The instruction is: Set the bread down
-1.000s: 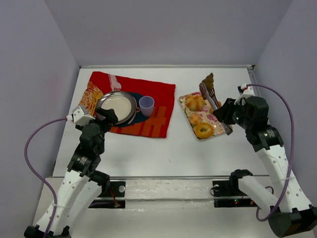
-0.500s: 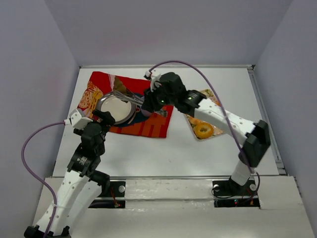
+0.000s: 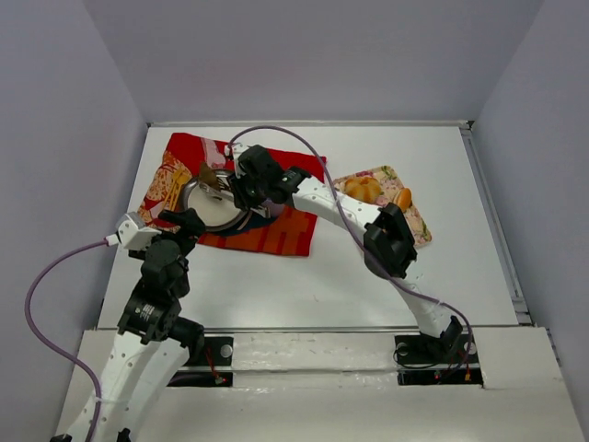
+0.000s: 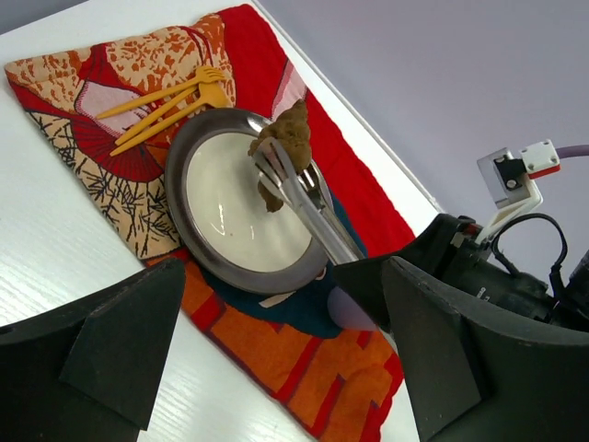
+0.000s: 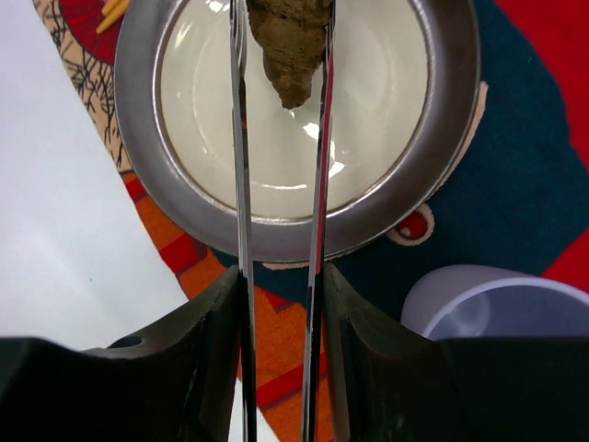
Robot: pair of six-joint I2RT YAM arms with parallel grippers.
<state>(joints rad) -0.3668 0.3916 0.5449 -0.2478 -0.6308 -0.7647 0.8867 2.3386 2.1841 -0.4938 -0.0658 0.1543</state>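
A brown piece of bread is pinched between the tips of metal tongs. My right gripper is shut on the tongs and holds the bread just above the silver plate, near its far side. In the top view the bread hangs over the plate, with the right gripper reaching in from the right. The left wrist view shows the bread, the tongs and the plate. My left gripper is open and empty at the cloth's near edge, also in the top view.
The plate lies on a red patterned cloth. A lilac cup stands just right of the plate. Yellow forks lie on the cloth left of the plate. A floral tray with more bread sits to the right.
My right arm has swung left from the bread tray to the plate, carrying the tongs and the brown bread. My left arm has shifted slightly back and left.
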